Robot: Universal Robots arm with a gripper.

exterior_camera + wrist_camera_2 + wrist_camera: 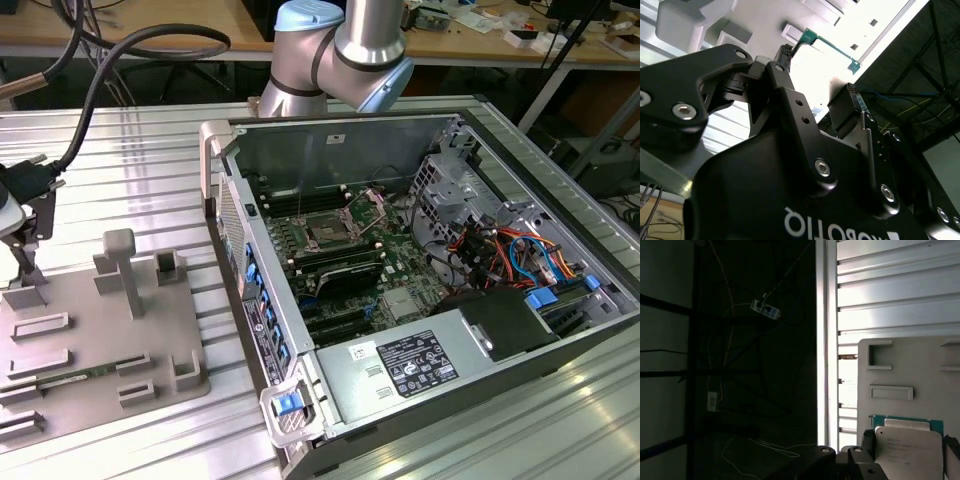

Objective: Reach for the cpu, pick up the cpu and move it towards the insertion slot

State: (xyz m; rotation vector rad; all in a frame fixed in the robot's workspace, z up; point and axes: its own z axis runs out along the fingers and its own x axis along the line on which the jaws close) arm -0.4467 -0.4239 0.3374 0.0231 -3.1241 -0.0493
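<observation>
The cpu [910,450], a flat square chip with a silvery top and a green rim, lies over the grey fixture plate [920,365] in the first wrist view. My gripper [910,440] has a black finger against each side of the chip and is shut on it. In the exterior view the gripper [22,265] hangs low over the far corner of the plate [100,340], at that view's left. The insertion slot [328,232], a dark square in a silver frame with its latch raised, sits on the green motherboard inside the open computer case [300,400], well off toward the exterior view's right.
Raised blocks [120,265] stand on the fixture plate, and a green memory stick [75,377] lies in it. The case's near wall [250,290] stands between plate and motherboard. Cables [500,250] and a power supply [410,365] fill the case's right side. The arm's hose [90,110] loops above.
</observation>
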